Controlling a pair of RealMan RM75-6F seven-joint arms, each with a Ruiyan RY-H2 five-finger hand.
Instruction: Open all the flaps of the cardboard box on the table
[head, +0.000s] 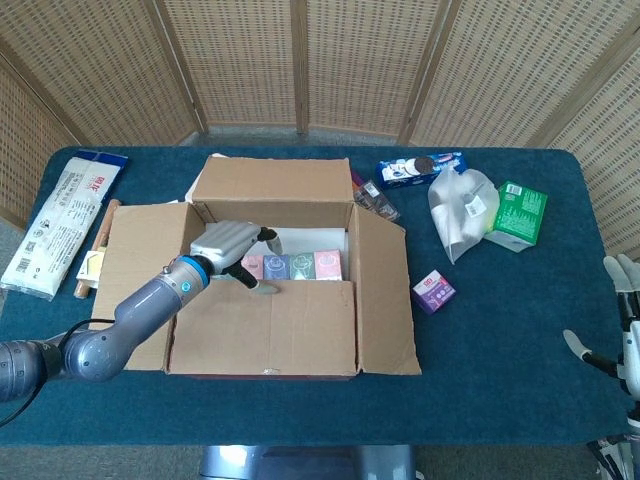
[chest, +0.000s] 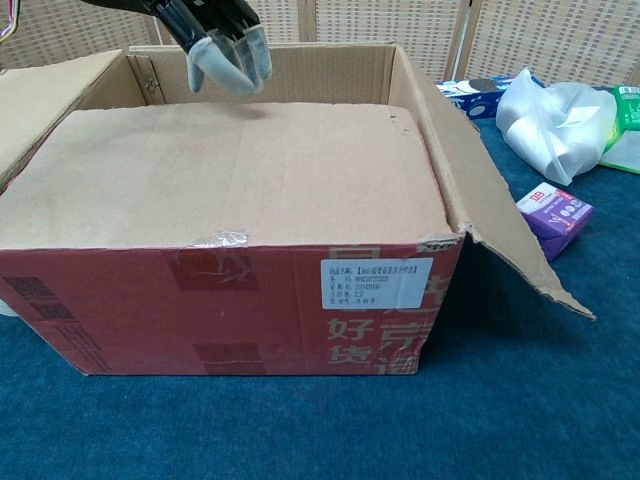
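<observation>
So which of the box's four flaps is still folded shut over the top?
The near flap, on the robot's side, still lies flat across the cardboard box. The far flap, left flap and right flap are folded outward. The left hand hovers at its inner edge.

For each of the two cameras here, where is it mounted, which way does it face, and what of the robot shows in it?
Head view: high above the near table edge, looking down at the cardboard box; shows the left arm and left hand and the right hand at the right edge.
Chest view: above the box's top, facing forward and down; shows only the left hand's fingers.
Shared: the box, the left hand, the purple packet.
</observation>
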